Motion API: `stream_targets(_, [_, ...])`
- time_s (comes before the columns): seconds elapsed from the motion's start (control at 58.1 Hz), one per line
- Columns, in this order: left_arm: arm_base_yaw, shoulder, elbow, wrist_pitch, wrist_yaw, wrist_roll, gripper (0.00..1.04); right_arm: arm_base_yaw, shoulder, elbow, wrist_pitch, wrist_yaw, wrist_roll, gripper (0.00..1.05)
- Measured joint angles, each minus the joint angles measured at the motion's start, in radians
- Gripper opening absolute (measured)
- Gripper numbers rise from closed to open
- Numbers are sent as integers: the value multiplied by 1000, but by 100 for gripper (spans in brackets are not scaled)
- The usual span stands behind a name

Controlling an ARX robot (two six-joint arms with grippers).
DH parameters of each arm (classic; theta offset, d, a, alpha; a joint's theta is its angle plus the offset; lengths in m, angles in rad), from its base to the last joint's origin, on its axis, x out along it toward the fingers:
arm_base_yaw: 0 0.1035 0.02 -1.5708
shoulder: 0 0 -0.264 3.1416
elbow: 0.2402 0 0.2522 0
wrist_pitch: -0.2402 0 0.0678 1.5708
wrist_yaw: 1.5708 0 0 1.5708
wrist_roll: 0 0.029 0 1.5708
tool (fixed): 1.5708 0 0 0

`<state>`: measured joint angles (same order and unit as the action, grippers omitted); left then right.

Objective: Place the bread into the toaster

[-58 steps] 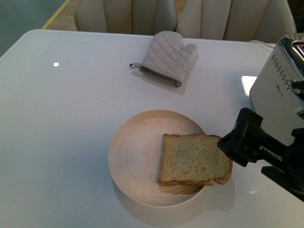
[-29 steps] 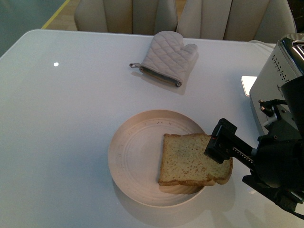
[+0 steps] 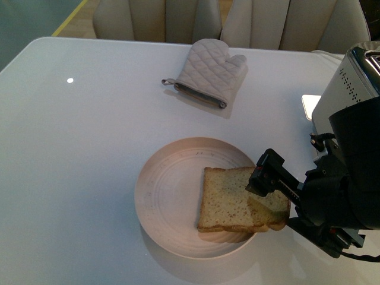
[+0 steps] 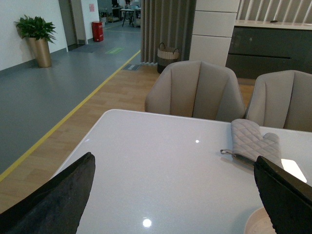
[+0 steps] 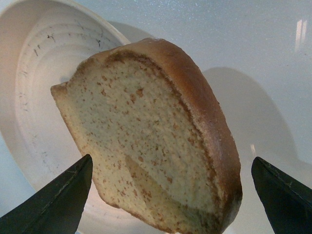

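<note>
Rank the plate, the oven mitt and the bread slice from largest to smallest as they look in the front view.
1. plate: clearly the largest.
2 and 3. bread slice and oven mitt: they look about alike. The mitt lies farther from the camera, so I leave them unranked.

Surface (image 3: 89, 148): white, smooth, glossy; mirrors ceiling lights.
Plate (image 3: 163, 190): cream, matt, ceramic-looking; fine concentric ridges, faint dark scuffs.
Bread (image 5: 146, 131): porous, speckled crumb; smoother, darker brown crust.
Oven mitt (image 3: 209, 72): grey quilted cloth, darker bound cuff.
Toaster (image 3: 344, 101): silver-white sheet metal, satin, perforated with small holes; polished chrome top.
Right pincer (image 3: 265, 177): black, matt, plastic-looking.
Chairs (image 3: 148, 18): beige upholstery, soft, matt, seamed.
Floor (image 4: 48, 87): grey, smooth, faintly glossy; wood strip beside it.
</note>
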<state>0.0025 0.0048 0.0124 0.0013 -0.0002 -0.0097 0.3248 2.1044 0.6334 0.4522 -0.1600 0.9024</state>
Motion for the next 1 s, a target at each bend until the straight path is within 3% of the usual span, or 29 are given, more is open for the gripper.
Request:
stream_targets(0.138, [0, 0, 0, 0, 0, 0, 97, 1, 14, 7, 3, -5, 2, 85])
stream_targets(0.619, [0, 0, 0, 0, 0, 0, 97, -5, -31, -32, 110, -47, 82, 7])
stream_targets(0.809, [0, 0, 0, 0, 0, 0, 97, -6, -134, -71, 209, -49, 107, 3])
stream_targets(0.998, [0, 0, 0, 0, 0, 0, 97, -23, -340, -86, 140, -1, 71, 3])
